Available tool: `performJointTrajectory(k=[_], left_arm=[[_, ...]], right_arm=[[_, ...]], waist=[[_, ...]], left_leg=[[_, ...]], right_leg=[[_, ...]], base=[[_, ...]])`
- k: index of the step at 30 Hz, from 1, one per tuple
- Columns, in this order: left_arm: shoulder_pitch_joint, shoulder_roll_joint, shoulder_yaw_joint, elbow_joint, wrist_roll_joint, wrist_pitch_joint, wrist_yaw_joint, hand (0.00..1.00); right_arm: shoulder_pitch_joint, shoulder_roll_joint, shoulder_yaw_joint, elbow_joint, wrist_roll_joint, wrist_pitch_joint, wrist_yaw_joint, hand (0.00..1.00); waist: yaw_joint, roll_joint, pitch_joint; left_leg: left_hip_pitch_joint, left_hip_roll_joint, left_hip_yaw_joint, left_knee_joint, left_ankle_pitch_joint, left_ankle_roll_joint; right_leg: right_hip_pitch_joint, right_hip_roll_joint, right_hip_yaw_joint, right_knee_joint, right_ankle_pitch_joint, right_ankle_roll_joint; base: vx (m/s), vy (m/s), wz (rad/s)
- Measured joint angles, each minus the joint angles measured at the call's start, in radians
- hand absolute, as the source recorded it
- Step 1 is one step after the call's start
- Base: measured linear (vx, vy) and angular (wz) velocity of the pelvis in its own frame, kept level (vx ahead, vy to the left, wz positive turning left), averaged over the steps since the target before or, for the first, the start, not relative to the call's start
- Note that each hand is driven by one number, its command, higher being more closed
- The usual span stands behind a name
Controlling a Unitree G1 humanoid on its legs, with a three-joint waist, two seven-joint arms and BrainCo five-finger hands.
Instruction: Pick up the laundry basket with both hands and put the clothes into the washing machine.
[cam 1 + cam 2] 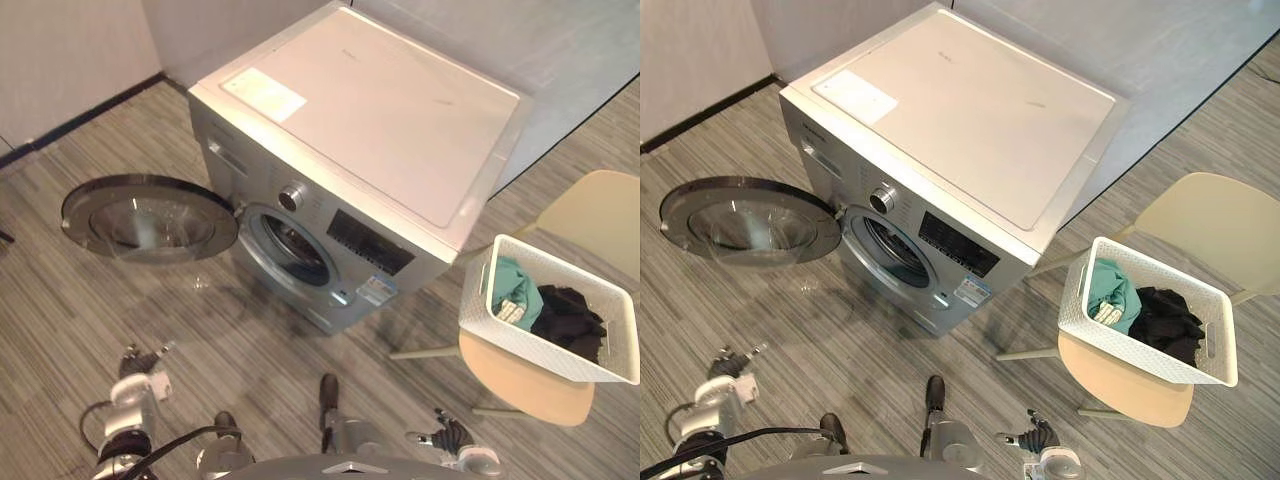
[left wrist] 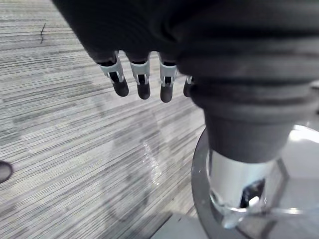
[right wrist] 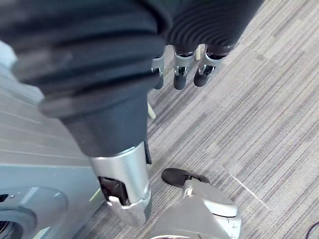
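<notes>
White laundry basket (image 1: 528, 345) sits on the beige chair (image 1: 525, 388) seat, right of the washing machine (image 1: 370, 130), near its front right corner, not touching it. Teal garment (image 1: 515, 285) and black garment (image 1: 570, 320) lie inside, below the rim. Machine door (image 1: 148, 218) is swung wide open to the left, drum opening (image 1: 295, 250) uncovered. Open striped floor (image 1: 80, 320) runs between door, machine front and chair. Left hand (image 2: 142, 82) hangs low, fingers relaxed, holding nothing. Right hand (image 3: 179, 74) is likewise slack and empty, well apart from the basket.

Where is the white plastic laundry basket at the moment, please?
In the left eye view, the white plastic laundry basket sits on the beige chair at the robot's right, just beside the silver front-loading washing machine.
</notes>
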Motion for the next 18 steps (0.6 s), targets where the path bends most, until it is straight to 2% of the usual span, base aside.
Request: performJointTrajectory(k=[2, 6, 9, 16, 18], left_arm=[[-0.054, 0.05, 0.048, 0.002, -0.029, 0.0, 0.011, 0.0], [-0.166, 0.159, 0.058, 0.036, -0.071, -0.001, 0.031, 0.0], [-0.237, 0.198, 0.058, 0.046, -0.098, -0.002, 0.041, 0.0], [-0.252, 0.198, 0.056, 0.052, -0.112, -0.003, 0.052, 0.0], [-0.215, 0.166, 0.053, 0.017, -0.113, -0.005, 0.053, 0.0]], right_arm=[[0.0, 0.012, -0.007, 0.009, 0.0, 0.001, 0.0, 0.0], [-0.002, 0.034, -0.007, 0.01, 0.004, 0.001, 0.0, 0.0], [-0.02, 0.056, -0.005, 0.005, 0.021, -0.002, 0.0, 0.0], [-0.034, 0.083, 0.042, 0.004, 0.06, -0.005, 0.0, 0.0], [-0.034, 0.083, 0.042, 0.004, 0.06, -0.004, 0.0, 0.0]], waist=[[-0.002, -0.019, 0.011], [-0.002, -0.048, 0.044], [0.001, -0.062, 0.059], [-0.003, -0.065, 0.065], [-0.002, -0.06, 0.069]], left_leg=[[-0.052, 0.012, -0.016, 0.058, -0.023, 0.001], [-0.126, 0.044, -0.042, 0.165, -0.07, 0.001], [-0.191, 0.069, -0.043, 0.245, -0.103, 0.006], [-0.221, 0.096, -0.037, 0.315, -0.137, 0.009], [-0.216, 0.097, -0.041, 0.321, -0.138, 0.009]], right_leg=[[-0.023, 0.0, -0.012, 0.004, 0.001, -0.001], [-0.04, 0.009, -0.022, 0.005, 0.006, -0.007], [-0.074, 0.017, -0.017, 0.004, 0.02, -0.011], [-0.083, 0.029, -0.008, 0.0, 0.037, -0.016], [-0.071, 0.028, -0.011, -0.003, 0.037, -0.016]], base=[[-0.01, -0.023, 0.12], [-0.02, -0.021, 0.1], [-0.04, -0.007, -0.07], [-0.04, 0.001, -0.09], [-0.05, -0.018, 0.05]])
